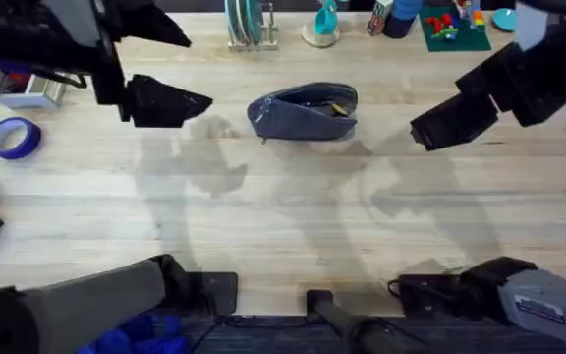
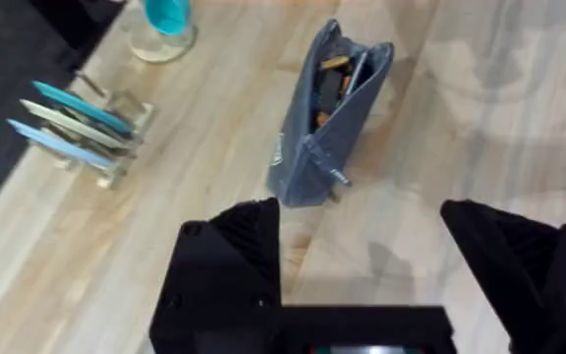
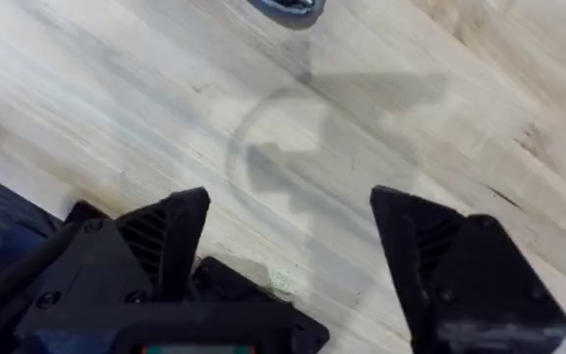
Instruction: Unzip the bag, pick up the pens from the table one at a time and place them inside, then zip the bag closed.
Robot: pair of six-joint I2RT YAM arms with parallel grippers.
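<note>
Two grippers hang apart, the bag (image 1: 304,112) between them.
Left gripper (image 1: 170,101) and right gripper (image 1: 440,126) both gape wide, empty; the unzipped bag (pens (image 2: 330,81) inside) lies mid-table (image 1: 283,216).

Left arm raised at upper left, left gripper (image 2: 362,261) fingers spread wide, right arm raised at upper right, right gripper (image 3: 293,246) likewise gaping, both empty

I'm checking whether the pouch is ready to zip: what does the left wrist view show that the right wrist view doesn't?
Left wrist alone: the bag unzipped, pens inside its opening, the zipper pull at its near end, and a rack of plates. Right wrist alone: the right gripper, open over bare wood. Both: the table and part of the bag.
</note>
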